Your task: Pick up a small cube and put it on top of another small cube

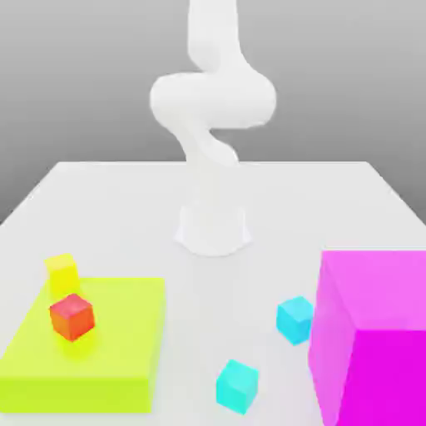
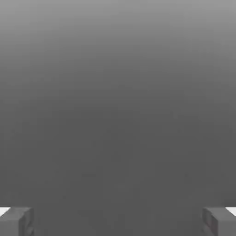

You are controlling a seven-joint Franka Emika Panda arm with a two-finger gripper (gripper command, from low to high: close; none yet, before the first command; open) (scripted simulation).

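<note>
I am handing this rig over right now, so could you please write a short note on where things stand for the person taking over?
Gripper: jaws wide open, nothing between them; the hand view looks at blank grey background.
Two small cyan cubes sit apart on the table: one close beside the magenta block, the other nearer the exterior view's bottom edge.
Small red cube rests on the yellow-green slab; small yellow cube at its far corner.
Done: nothing yet, no cube lifted.
Left: pick up one cyan cube and set it on the other.
</note>
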